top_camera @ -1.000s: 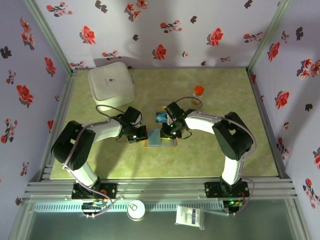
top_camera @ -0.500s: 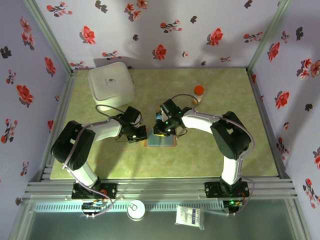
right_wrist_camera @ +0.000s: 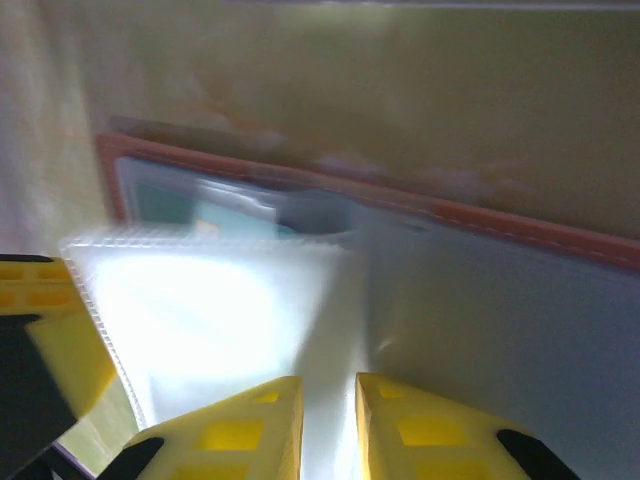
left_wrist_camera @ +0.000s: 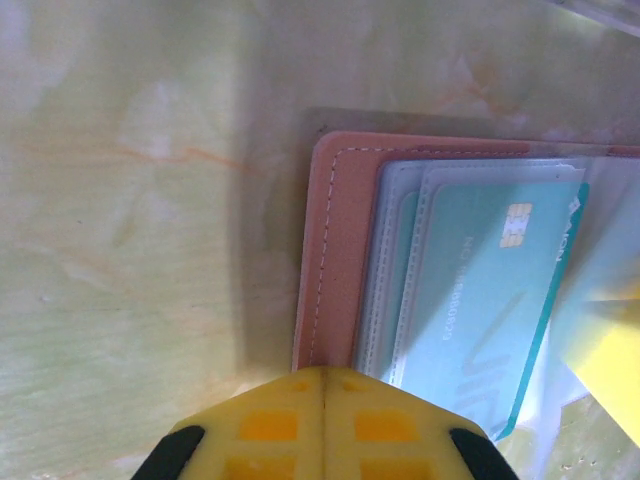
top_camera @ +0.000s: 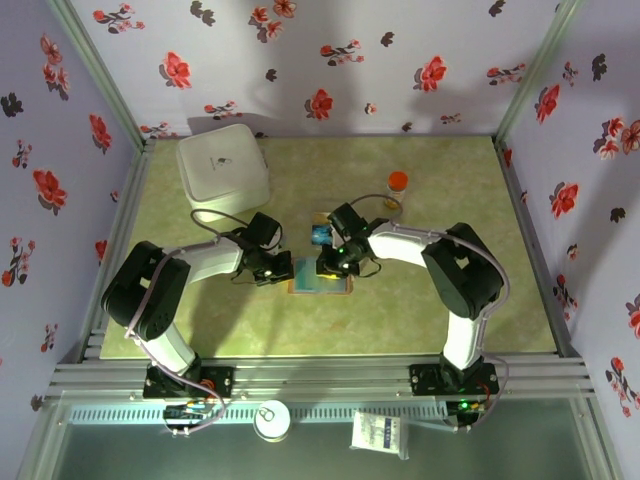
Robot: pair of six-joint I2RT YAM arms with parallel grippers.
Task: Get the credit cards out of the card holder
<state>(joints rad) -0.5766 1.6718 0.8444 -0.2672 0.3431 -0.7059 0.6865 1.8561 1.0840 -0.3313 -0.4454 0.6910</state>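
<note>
The card holder (top_camera: pixel 320 282) is laid open between the arms, and its left edge is apparently pinned by the clenched left gripper (left_wrist_camera: pixel 325 420). The teal card (left_wrist_camera: pixel 480 310) is kept in a clear sleeve (right_wrist_camera: pixel 220 300); a blue card (top_camera: pixel 321 235) is seen just beyond. The right gripper (right_wrist_camera: pixel 328 420) is poised nearly closed over the sleeve (a grip cannot be told). If the sleeve is pinched along with the card, the holder may be dragged loose.

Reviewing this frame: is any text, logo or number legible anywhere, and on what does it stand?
Nothing can be read in full.
Teal card: pale lettering along its face, too faint to read.
Blue card: any print too small to read.
White container: small dark mark on the lid, too small to read.
White packet on the near ledge: print too small to read.
</note>
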